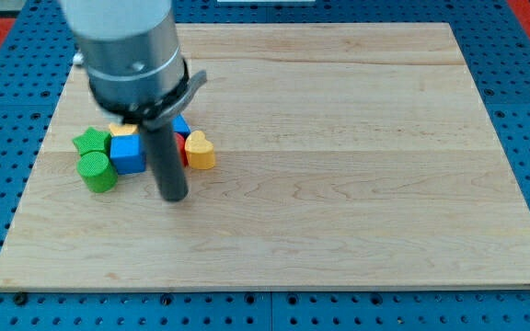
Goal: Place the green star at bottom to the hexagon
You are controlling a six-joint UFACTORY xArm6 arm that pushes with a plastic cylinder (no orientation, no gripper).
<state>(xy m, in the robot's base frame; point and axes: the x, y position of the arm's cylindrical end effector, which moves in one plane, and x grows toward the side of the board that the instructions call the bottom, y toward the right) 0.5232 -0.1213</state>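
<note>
Camera view, green star flat, orientation unclear

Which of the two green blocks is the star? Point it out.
The green star is the upper one, at the cluster's left end, with a pointed outline. The green cylinder below it is round. My tip is right of both.

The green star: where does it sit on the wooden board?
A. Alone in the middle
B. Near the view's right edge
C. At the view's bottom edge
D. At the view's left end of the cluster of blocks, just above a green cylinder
D: the green star is at the left end of the cluster, right above the green cylinder and beside the blue cube.
</note>
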